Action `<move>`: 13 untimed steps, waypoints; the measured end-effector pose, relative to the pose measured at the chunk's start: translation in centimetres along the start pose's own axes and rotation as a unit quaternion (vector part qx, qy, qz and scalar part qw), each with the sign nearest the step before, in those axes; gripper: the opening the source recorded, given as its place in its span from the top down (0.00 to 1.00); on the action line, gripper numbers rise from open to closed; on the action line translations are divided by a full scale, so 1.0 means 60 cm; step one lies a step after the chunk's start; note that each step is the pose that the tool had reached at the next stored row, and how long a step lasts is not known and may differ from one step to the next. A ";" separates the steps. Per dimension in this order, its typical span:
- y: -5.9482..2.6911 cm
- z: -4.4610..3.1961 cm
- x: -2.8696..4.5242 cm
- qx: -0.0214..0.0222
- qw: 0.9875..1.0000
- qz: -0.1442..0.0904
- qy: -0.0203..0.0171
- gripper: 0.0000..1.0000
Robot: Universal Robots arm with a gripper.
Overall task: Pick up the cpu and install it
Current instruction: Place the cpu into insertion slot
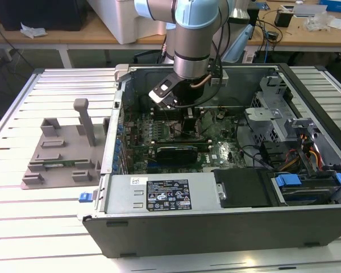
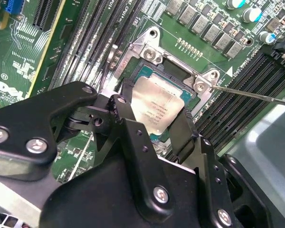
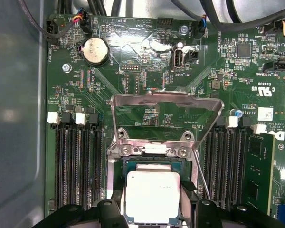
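"In the exterior view, where was the claw (image 1: 188,116)?"

"Down inside the computer case (image 1: 216,227) on the tabletop (image 1: 45,239), just above the motherboard (image 1: 227,151)."

"And the second wrist view?"

"Its fingers (image 2: 183,128) pinched the cpu (image 2: 159,102), tilted, right over the socket (image 2: 175,64)."

"The first wrist view?"

"Same grip, and the load frame (image 3: 166,97) stood open. I judged the pickup done, but the chip was neither released nor locked in."

Between the matt black fingers (image 2: 181,135), the chip (image 2: 159,107) shows a smooth silver-grey metal top with a dull sheen. Just beyond the fingers, the socket frame (image 3: 156,96) is bright polished metal, standing on a glossy green board (image 3: 147,57).
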State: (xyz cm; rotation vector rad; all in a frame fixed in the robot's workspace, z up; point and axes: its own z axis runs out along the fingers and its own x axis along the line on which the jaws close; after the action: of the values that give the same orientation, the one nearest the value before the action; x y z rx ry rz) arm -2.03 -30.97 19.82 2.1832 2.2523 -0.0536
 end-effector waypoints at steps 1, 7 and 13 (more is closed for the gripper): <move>0.000 0.000 0.000 0.000 1.000 0.000 0.000 0.45; 0.000 -0.003 0.000 0.000 1.000 0.000 0.000 0.32; -0.001 -0.021 0.003 0.000 1.000 0.000 0.000 0.46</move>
State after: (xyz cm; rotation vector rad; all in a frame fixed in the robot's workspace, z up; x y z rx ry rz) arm -2.04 -30.76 21.07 2.1833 2.2524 -0.0533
